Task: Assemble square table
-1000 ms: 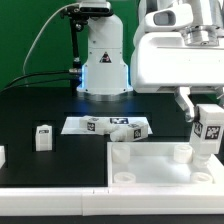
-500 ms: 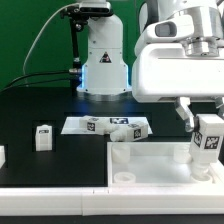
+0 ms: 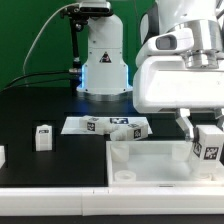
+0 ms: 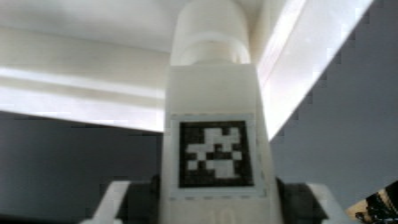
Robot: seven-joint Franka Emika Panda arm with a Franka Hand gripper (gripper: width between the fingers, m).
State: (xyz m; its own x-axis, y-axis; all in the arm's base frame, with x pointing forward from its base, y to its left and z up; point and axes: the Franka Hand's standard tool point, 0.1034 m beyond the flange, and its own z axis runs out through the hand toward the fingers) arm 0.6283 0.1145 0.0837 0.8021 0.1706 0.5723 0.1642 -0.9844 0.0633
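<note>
The Panda arm's bulky white wrist hangs low at the exterior view's right. Its claw (image 3: 205, 138) points down, about half closed, and clamps a white table leg (image 3: 209, 147) that stands nearly upright. In the wrist view the fingers (image 4: 118, 203) press on both sides of the leg's tagged block. Under the claw lies the square table top (image 3: 150, 168). The leg's lower end is lined up with a raised corner socket (image 3: 181, 152); whether it touches the top I cannot tell. Well away from the claw, toward the exterior view's left, a second leg (image 3: 42, 137) stands on the black work surface (image 3: 40, 108). Between that leg and the claw lies the marker board (image 3: 82, 125), with a tagged white part (image 3: 133, 128) on it. A white rail (image 3: 50, 196) edges the near side. The arm's base (image 3: 103, 65) rises before a green backdrop (image 3: 20, 40).
</note>
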